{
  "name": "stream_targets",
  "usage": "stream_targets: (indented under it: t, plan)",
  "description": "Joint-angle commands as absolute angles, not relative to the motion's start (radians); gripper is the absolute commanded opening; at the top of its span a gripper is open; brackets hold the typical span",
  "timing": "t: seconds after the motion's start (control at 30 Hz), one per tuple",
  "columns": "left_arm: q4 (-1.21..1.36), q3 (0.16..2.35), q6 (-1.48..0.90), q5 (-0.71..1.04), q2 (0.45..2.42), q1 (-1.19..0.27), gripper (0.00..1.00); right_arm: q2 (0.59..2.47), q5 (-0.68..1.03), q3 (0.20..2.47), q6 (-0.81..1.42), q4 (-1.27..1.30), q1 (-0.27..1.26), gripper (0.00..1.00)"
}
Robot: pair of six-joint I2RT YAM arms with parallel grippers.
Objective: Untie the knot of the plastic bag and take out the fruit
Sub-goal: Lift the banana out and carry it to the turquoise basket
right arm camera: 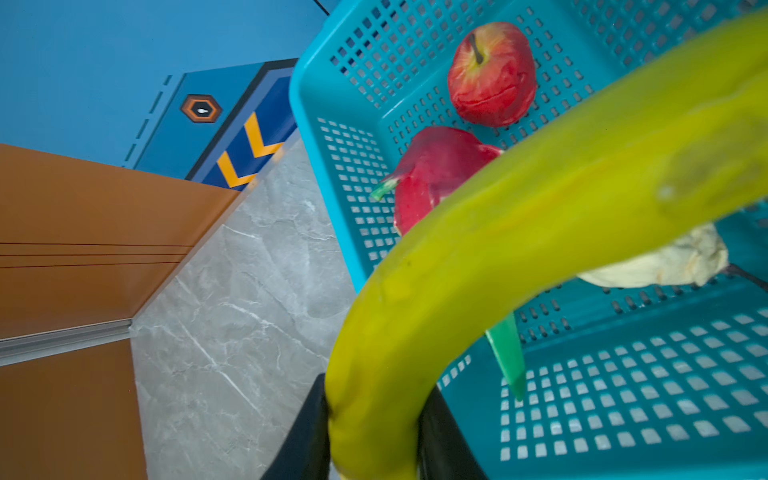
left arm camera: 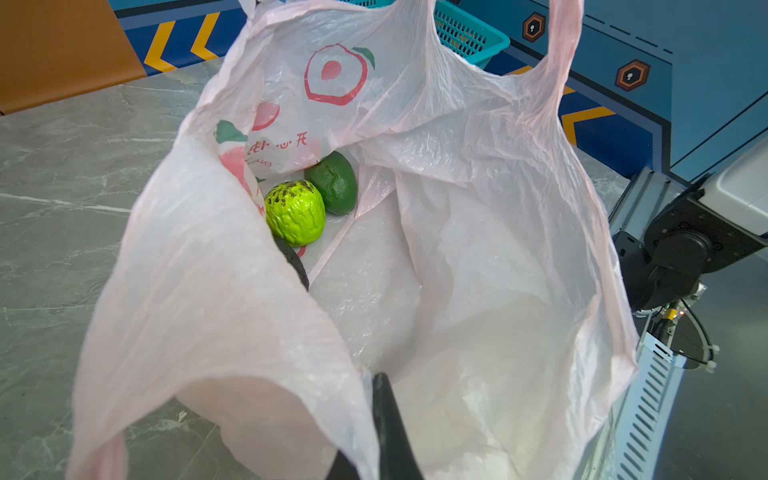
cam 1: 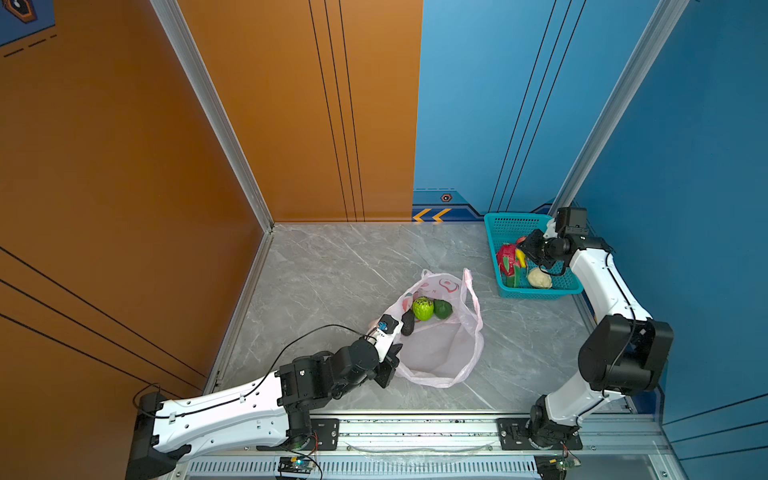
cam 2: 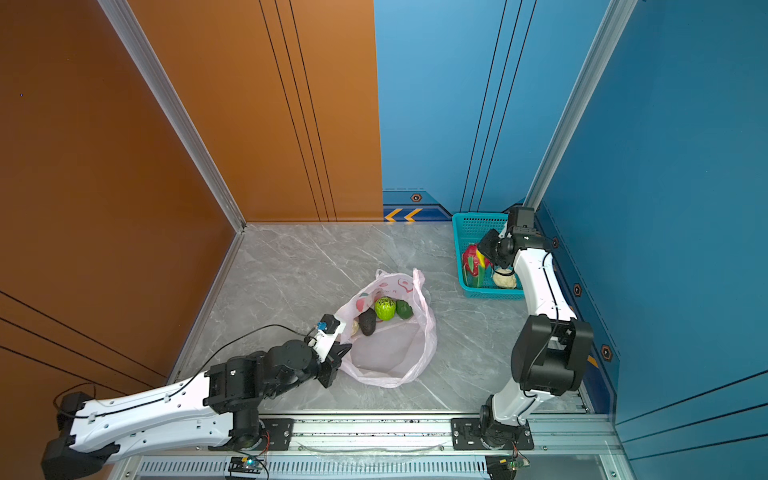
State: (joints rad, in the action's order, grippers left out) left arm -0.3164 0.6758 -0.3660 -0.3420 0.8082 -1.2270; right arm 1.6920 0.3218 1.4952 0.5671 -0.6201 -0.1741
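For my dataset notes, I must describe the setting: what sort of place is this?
Probably a robot lab cell, not a home: two arms bolted to a metal rail, orange and blue panel walls.

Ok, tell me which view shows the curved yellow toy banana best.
The right wrist view: the curved yellow toy banana fills it, clamped in the right gripper over the teal perforated plastic basket. Both top views show a yellow sliver; the left wrist view shows none.
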Motion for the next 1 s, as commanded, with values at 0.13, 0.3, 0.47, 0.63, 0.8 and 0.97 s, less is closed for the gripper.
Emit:
stream_targets:
  t: [0.13,0.3,0.47,0.63,0.8,0.97]
  plan:
    - [-0.356,0.711,-0.383,-0.38,0.805,-1.237,0.0,1.824,0.318,1.579,0.456,-0.658,-0.241,0.12]
    - [-0.361,0.712,-0.385,-0.386,0.805,-1.236,0.0,1.897,0.312,1.608,0.432,-0.672,-0.261,0.14]
    - [-0.366,0.714,-0.383,-0.385,0.806,-1.233,0.0,1.931,0.281,1.611,0.419,-0.681,-0.265,0.31]
    - [-0.368,0.713,-0.377,-0.377,0.805,-1.227,0.0,1.92,0.251,1.611,0.425,-0.682,-0.262,0.53]
    - [-0.368,0.713,-0.372,-0.366,0.8,-1.219,0.0,1.889,0.246,1.612,0.435,-0.688,-0.255,0.6]
    - [-0.365,0.705,-0.37,-0.359,0.791,-1.213,0.0,1.839,0.259,1.605,0.443,-0.708,-0.233,0.61]
